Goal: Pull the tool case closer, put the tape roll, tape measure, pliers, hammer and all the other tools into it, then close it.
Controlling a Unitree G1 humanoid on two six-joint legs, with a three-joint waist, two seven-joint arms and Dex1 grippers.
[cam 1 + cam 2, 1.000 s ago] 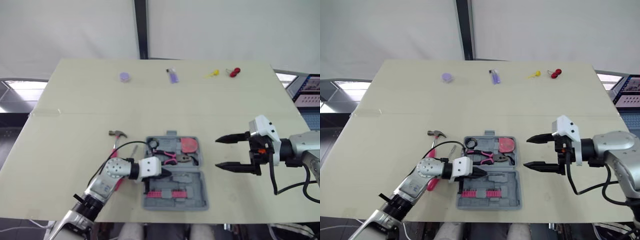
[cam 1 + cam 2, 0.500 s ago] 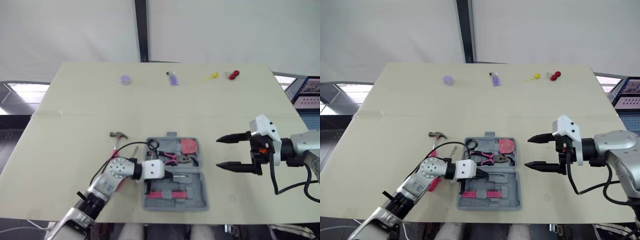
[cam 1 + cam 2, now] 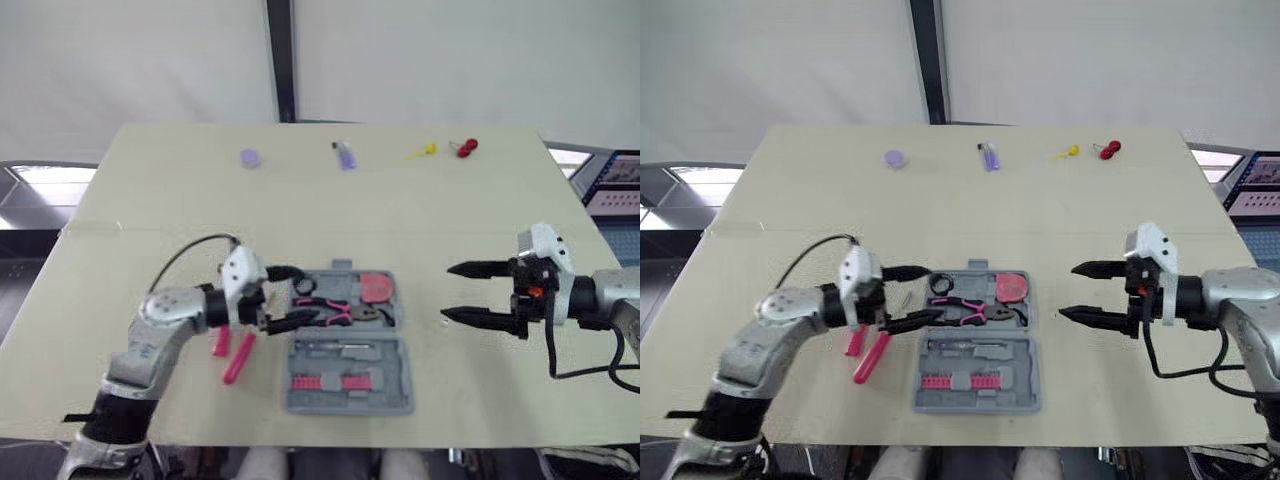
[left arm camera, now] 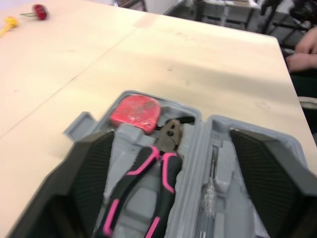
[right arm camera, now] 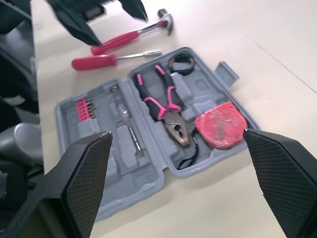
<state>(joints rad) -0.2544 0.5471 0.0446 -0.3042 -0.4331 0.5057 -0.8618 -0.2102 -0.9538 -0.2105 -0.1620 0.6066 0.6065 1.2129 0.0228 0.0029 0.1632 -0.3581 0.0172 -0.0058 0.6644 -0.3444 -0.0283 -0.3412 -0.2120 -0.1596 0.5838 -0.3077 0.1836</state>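
Tabletop (image 3: 140, 200) lies open beyond and outside both arms in the head views. Left pincer (image 3: 283, 297), fingers spread, hangs at the left rim of the open tool case (image 3: 385, 385), its nearer finger over the handle ends of the pliers (image 3: 330, 313). The hammer (image 3: 219, 342) and screwdriver (image 3: 238, 358) lie behind it, partly hidden by its wrist. Right pincer (image 3: 450, 292), likewise spread, hovers just off the case's right rim with bare table between. The case's near rim sits close to the table's front edge.

Left wrist view: the pliers and red tape measure (image 4: 134, 110) sit ahead between the fingers (image 4: 91, 168); the case's near part is cut off.

Right wrist view: the whole case lies ahead, the tape roll (image 5: 181, 63) in a far corner, hammer and screwdriver beyond.
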